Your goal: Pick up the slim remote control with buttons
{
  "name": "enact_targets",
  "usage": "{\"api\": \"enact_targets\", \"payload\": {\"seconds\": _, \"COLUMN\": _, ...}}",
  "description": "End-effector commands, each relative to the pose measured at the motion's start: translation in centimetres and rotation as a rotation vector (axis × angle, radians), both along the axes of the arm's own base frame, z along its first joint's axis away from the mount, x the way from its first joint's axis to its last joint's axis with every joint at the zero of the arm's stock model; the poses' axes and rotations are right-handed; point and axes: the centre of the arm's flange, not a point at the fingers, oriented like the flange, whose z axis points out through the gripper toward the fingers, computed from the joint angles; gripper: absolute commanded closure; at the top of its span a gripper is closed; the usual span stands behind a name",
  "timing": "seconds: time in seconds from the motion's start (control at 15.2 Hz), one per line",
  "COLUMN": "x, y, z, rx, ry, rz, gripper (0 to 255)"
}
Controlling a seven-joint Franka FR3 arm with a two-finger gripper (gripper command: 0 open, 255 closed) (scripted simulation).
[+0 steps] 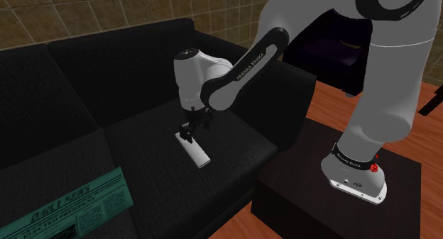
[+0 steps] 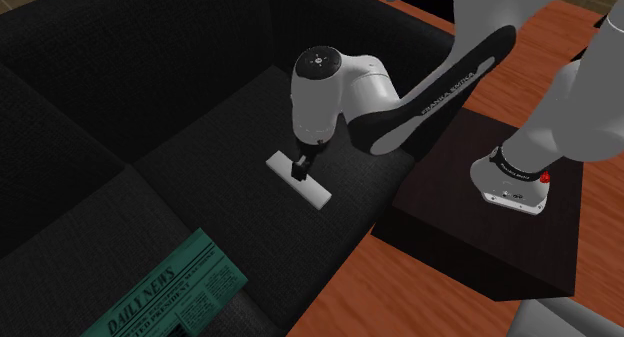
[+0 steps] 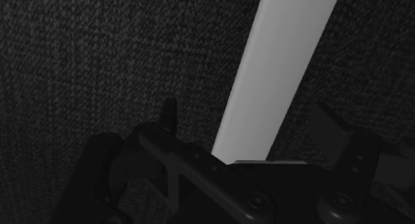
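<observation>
Remote [image 1: 197, 152], drawn plain white with no buttons showing, lay on the black sofa seat [image 1: 142, 135], running from 11 to 5 o'clock in the shoulder view. Fingers [image 3: 169, 117] stood spread astride its 11 o'clock end, seemingly not touching it. Closing squarely across the narrow width looked wisest. The wrist view showed that gap, while the shoulder view added a green newspaper [image 1: 71, 206] at 8 o'clock.

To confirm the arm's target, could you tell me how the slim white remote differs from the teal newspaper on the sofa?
The slim white remote control is a narrow, plain bar; the teal newspaper is a broad sheet with printed text. The remote lies directly under the black gripper; the newspaper lies well clear of it. Both lie flat on the black sofa.
</observation>
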Motion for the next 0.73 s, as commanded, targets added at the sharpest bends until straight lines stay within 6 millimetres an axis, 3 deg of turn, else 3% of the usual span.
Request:
{"api": "enact_targets", "payload": {"seconds": 0.0, "x": 1.6, "y": 1.5, "z": -1.3, "rx": -0.005, "ry": -0.012, "rz": -0.015, "gripper": 0}}
{"api": "enact_targets", "payload": {"seconds": 0.13, "x": 2.9, "y": 2.9, "z": -2.6, "rx": -0.008, "ry": -0.022, "rz": -0.026, "gripper": 0}}
{"api": "enact_targets", "payload": {"seconds": 0.66, "x": 2.9, "y": 2.9, "z": -6.6, "rx": -0.008, "ry": -0.022, "rz": -0.026, "gripper": 0}}
